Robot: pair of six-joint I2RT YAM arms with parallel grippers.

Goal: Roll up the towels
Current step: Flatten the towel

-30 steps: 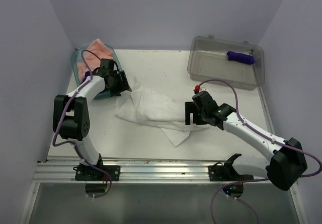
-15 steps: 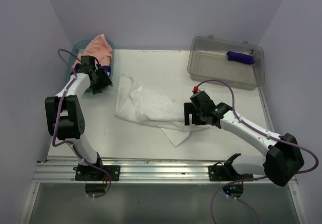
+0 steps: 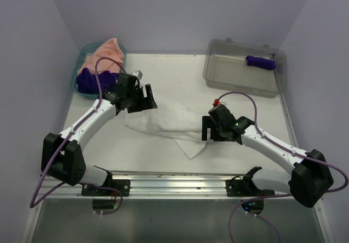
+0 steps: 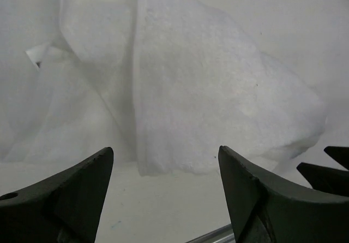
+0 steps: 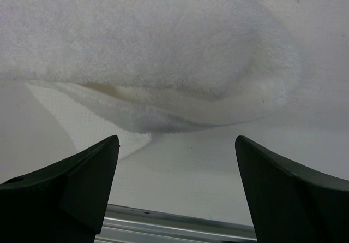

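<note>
Pale lavender walls [image 3: 180,13] box in a white tabletop [image 3: 180,73]. The big white terry-cloth towel [image 3: 163,117] lies in a rumpled, half-folded heap in the middle of it, nowhere near flat enough to roll.

So imo the job right now is spreading it, not rolling. Each side should grab one single layer at a corner or edge, not a whole bunch of folds. Then pull apart evenly until it's a proper rectangle, because any crease left in will make the roll come out lumpy. The thick doubled-over lip on the right looks easy to pinch by mistake.

The left gripper [image 4: 164,166] has its jaws spread wide with nothing in them, hovering over the towel's far-left part. The right gripper [image 5: 175,150] is also wide apart and empty, parked just short of that folded right end with bare table under it.

Pose-wise, the left arm reaches forward and slants right from its base, with the wrist pitched down at the cloth. The right arm stretches low and leftward across the table.

The other stuff: a peach-pink towel [image 3: 103,51] and a dark purple towel [image 3: 90,81] are piled in the teal plastic basket [image 3: 78,68] at the far left. A dark purple towel roll [image 3: 260,62] sits in the clear grey plastic bin [image 3: 218,71] at the far right.
</note>
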